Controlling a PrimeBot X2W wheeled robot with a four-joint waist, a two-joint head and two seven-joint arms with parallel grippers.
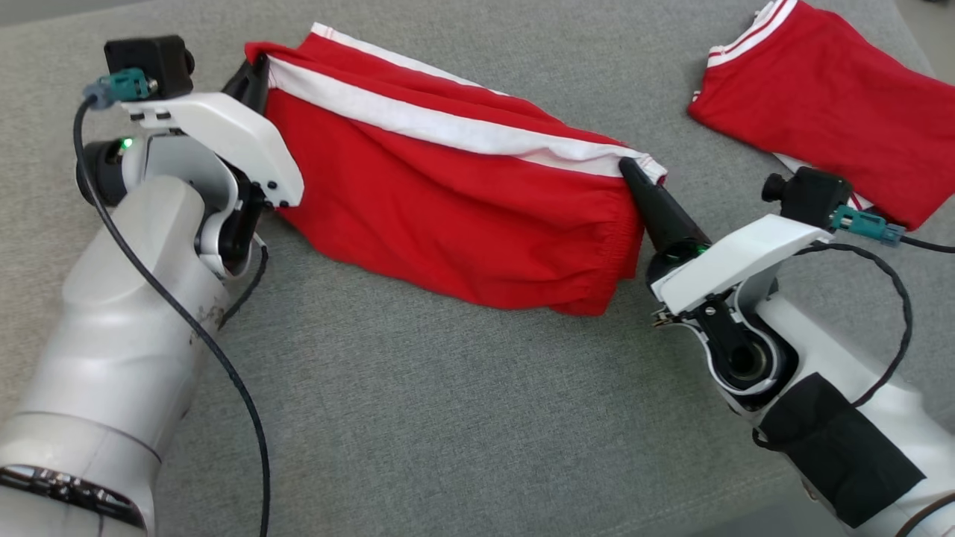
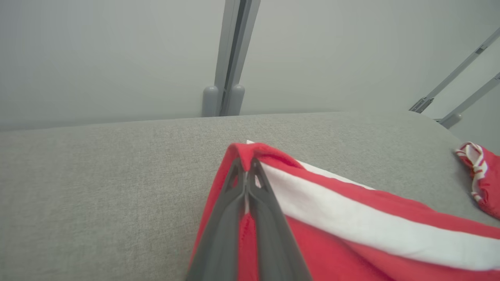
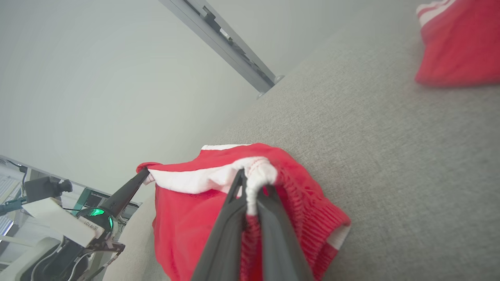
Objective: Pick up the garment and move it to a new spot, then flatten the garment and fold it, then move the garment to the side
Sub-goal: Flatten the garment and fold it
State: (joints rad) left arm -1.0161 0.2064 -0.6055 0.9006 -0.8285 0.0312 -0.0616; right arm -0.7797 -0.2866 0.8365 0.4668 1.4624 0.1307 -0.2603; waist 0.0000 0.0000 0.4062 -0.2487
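The garment (image 1: 448,194) is a pair of red shorts with a white side stripe, held stretched between both grippers above the grey cloth surface, its lower edge sagging toward it. My left gripper (image 1: 257,74) is shut on the left corner of the garment (image 2: 351,218); its fingers (image 2: 226,218) pinch the red hem. My right gripper (image 1: 630,170) is shut on the right corner at the elastic waistband. In the right wrist view the garment (image 3: 183,218) bunches over the closed right gripper (image 3: 250,183), with the left gripper (image 3: 142,176) at its far end.
A second red garment (image 1: 828,97) with white trim lies at the back right of the grey padded surface (image 1: 418,403). A grey metal post (image 2: 230,58) stands behind the surface's far edge.
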